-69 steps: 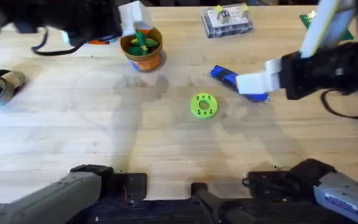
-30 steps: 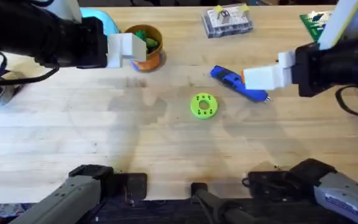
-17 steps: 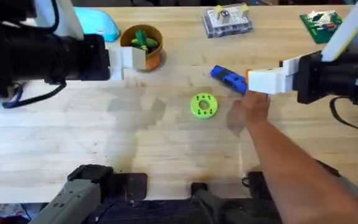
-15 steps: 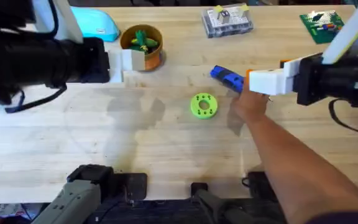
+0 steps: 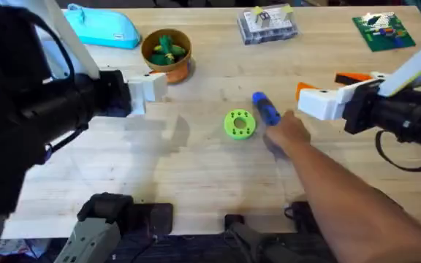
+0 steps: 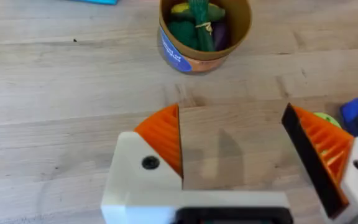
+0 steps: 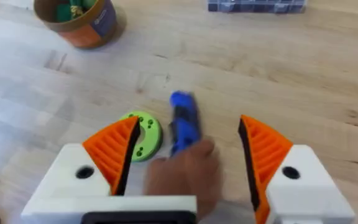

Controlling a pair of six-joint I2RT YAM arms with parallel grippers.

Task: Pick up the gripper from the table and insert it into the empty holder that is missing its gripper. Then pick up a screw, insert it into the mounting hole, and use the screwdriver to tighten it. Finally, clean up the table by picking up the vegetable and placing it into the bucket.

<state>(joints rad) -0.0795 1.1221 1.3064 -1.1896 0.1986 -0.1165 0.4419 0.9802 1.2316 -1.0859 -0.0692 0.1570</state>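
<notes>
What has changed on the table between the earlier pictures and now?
A person's hand has reached in and turned the screwdriver, now touching it beside the green disc. The right tool drew back rightward off the screwdriver, the left tool back from the bucket. Bucket, disc and parts box stayed put.

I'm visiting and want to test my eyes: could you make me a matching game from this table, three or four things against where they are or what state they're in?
Things:
1. screwdriver
2. vegetable
3. left end effector
4. clear parts box

Places or states:
a. open over bare wood
b. at the table's far edge
c. inside the bucket
d. under a person's hand, beside the green disc

Pairs: 1-d, 2-c, 3-a, 4-b
</notes>
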